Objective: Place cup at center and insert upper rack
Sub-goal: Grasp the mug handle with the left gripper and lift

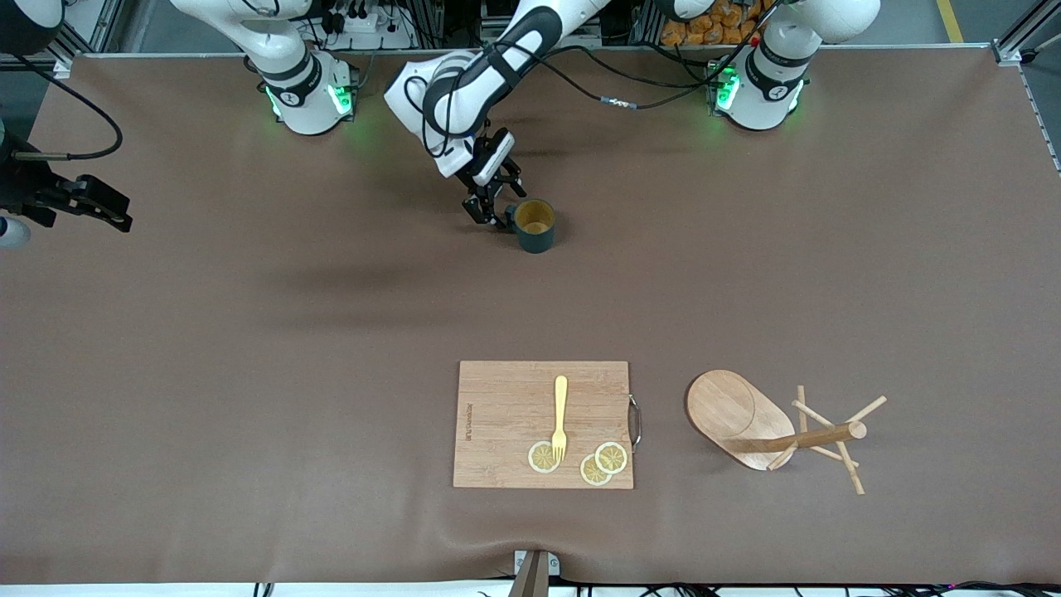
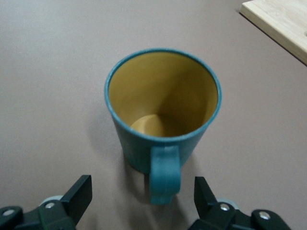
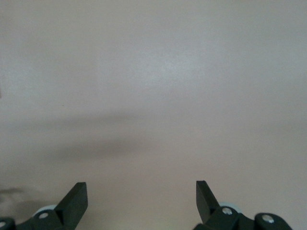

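The small dark teal mug (image 1: 535,225) is standing upright on the brown counter (image 1: 249,332), its handle lying between the left claw's (image 1: 494,211) spread, untouching fingers. The right claw (image 3: 141,201) is hanging with fingers apart over bare counter at its own end, waiting.

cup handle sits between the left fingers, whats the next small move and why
Probably close the left gripper on the handle of the cup: the jaws stand open either side of it, nothing is held, and the cup stands upright on the mat. The right gripper waits open over bare mat.
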`<state>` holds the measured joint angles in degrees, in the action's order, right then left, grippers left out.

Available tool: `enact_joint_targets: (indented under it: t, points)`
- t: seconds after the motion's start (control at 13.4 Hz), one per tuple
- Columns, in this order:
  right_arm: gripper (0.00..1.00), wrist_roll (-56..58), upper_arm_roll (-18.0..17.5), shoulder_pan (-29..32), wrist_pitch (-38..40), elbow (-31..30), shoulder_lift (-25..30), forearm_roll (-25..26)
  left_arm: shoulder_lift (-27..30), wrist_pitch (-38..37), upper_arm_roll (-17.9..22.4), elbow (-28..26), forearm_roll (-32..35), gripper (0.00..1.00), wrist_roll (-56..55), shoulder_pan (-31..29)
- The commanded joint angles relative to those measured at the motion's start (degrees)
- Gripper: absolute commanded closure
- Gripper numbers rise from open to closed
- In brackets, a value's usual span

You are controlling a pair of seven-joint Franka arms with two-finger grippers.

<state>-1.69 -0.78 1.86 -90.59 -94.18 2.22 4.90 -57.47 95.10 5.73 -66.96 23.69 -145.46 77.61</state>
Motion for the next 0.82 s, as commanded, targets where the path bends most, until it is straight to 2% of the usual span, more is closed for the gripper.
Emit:
enact_joint_targets:
  t: [0.0, 0.3, 0.37, 0.52, 0.75]
  points:
    - [0.0, -0.68, -0.1, 0.16, -0.12, 0.75, -0.46, 0.2, -0.8, -1.23, 1.04, 1.65, -2.23, 0.09, -0.71, 0.08]
    - [0.0, -0.68, -0.1, 0.16, -0.12, 0.75, -0.46, 0.11, -1.07, -1.23, 1.22, 1.65, -2.85, 0.15, -0.71, 0.08]
    - [0.0, -0.68, -0.1, 0.16, -0.12, 0.75, -0.46, 0.11, -0.89, -1.23, 1.22, 1.65, -3.38, 0.2, -0.71, 0.08]
    - [0.0, -0.68, -0.1, 0.25, -0.12, 0.75, -0.55, 0.11, -1.06, -1.23, 1.22, 1.65, -3.47, 0.22, -0.71, 0.08]
    - [0.0, -0.68, -0.1, 0.34, -0.12, 0.67, -0.55, 0.02, -1.07, -1.15, 1.22, 1.65, -3.65, 0.32, -0.71, -0.01]
